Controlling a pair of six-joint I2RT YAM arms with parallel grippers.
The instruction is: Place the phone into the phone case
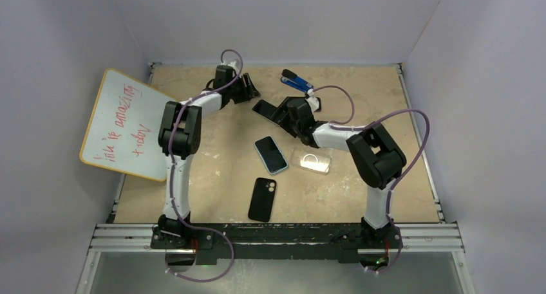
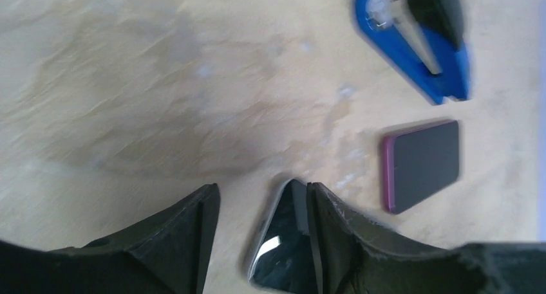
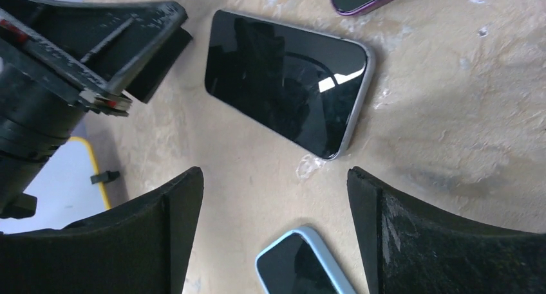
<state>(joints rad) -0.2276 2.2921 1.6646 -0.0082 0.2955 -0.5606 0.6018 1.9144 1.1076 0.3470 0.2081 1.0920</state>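
A bare black phone with a silver edge (image 1: 262, 107) lies screen up at the back of the table, between my two grippers. In the left wrist view the phone's corner (image 2: 283, 242) sits between my open fingers, against the right finger (image 2: 335, 223). My left gripper (image 2: 262, 188) (image 1: 251, 88) is low over it. My right gripper (image 3: 273, 173) (image 1: 273, 110) is open and empty, hovering just short of the same phone (image 3: 286, 82). A clear phone case (image 1: 311, 161) lies in the middle of the table.
A phone in a light blue case (image 1: 270, 154) (image 3: 302, 265) lies beside the clear case. A black phone case (image 1: 263, 199) lies nearer the front. A purple-edged phone (image 2: 422, 165) and a blue and black stapler (image 1: 296, 82) lie at the back. A whiteboard (image 1: 125, 123) leans at the left.
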